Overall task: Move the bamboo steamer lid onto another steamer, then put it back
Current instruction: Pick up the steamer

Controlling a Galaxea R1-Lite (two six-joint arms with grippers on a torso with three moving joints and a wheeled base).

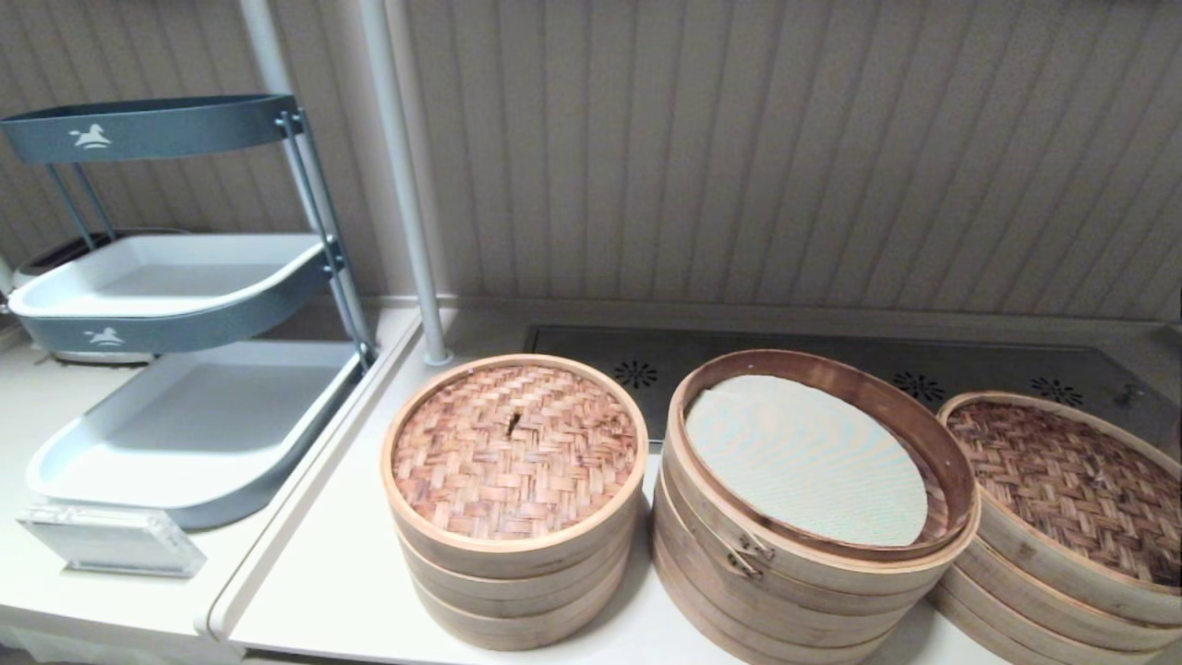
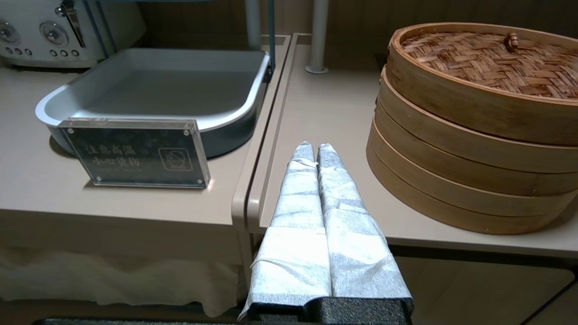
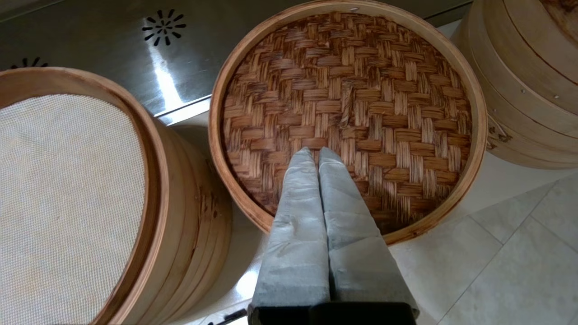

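Observation:
The other steamer (image 1: 1062,480), a wide low stack with a dark brown woven top (image 3: 352,113), stands at the table's right. My right gripper (image 3: 318,151) hovers shut and empty over the near part of that weave, just short of its middle. Of the bamboo steamer lid I see only a tall pale rim (image 3: 542,31) and a sliver of weave, on a further stack to the right, outside the head view. My left gripper (image 2: 314,145) is shut and empty, low over the table's front edge, left of the stacks. Neither gripper appears in the head view.
An open, taller stack with a metal clasp (image 1: 750,550) and white mesh liner stands in the middle. A narrower three-tier stack (image 1: 513,450) with its own lid is at the left. Further left are a grey tray rack (image 1: 185,425), a clear sign (image 1: 111,540) and a pole (image 1: 406,185).

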